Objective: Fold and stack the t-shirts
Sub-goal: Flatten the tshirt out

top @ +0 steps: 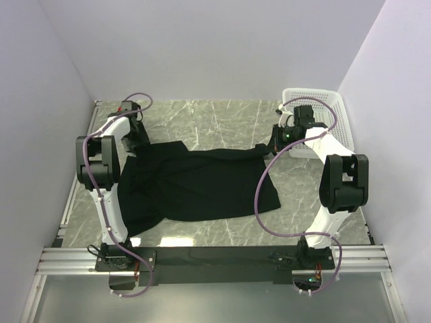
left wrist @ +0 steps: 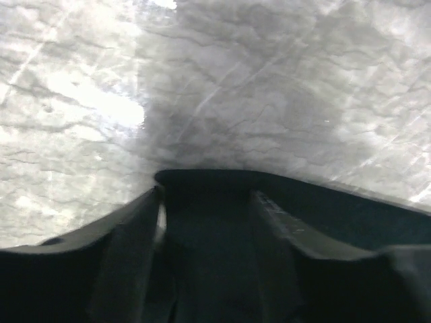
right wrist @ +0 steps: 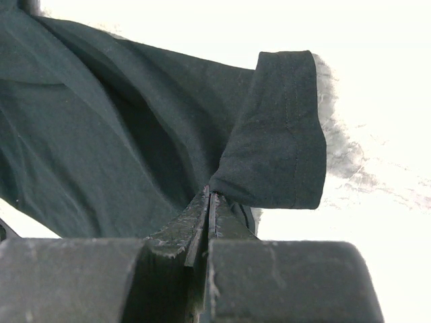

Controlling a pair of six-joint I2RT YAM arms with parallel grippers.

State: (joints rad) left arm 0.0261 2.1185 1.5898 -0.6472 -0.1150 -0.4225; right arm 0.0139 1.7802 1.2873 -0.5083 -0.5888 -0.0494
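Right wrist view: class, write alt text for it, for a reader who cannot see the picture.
The right arm's jaws, bottom centre, are shut on a pinch of the black t-shirt at its bottom edge, whose stitched hem shows. The background is washed-out white.

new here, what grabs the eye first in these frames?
A black t-shirt sprawls rumpled across the middle of the marble table. The right gripper is clamped on it by a corner of its bottom hem, at the shirt's far right edge. A white basket sits in the table's far right corner, behind that arm.
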